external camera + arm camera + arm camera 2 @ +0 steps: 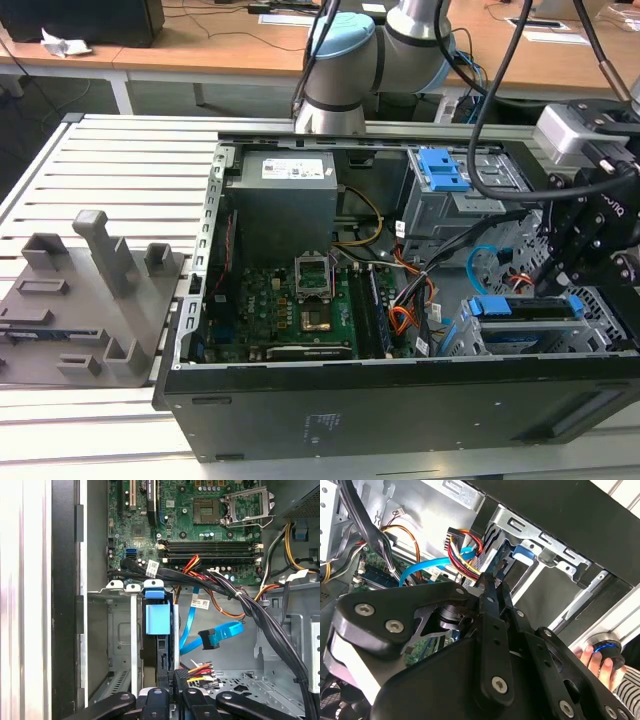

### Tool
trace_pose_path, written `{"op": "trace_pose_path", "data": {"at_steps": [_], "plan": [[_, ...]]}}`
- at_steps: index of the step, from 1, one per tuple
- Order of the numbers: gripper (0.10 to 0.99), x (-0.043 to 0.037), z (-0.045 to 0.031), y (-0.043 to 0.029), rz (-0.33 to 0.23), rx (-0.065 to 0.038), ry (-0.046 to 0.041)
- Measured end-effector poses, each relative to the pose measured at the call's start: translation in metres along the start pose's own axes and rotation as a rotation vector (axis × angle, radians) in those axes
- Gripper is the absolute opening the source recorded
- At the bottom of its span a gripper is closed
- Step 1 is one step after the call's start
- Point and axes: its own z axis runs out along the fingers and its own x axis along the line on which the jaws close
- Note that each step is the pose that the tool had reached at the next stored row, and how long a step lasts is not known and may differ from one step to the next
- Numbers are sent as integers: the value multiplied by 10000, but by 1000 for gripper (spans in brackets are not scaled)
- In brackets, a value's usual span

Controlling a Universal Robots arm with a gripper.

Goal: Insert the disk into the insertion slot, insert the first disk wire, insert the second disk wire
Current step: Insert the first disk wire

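First wrist view: claw [174,694] clamps wire connector [183,676]; disk [159,622] just beyond.

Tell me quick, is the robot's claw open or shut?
Gripper: shut on the black wire plug, right beside the disk.

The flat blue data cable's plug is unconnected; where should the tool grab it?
Probably grip the black plastic plug ending the flat blue cable, across its flat faces, from the open side of the black case: the plug is rigid, the ribbon bends.
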Motion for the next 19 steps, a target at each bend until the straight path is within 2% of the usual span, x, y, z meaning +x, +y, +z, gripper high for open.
{"op": "trace_pose_path", "data": {"at_steps": [19], "plan": [[169,33,82,-19,-1,-1,-7]]}}
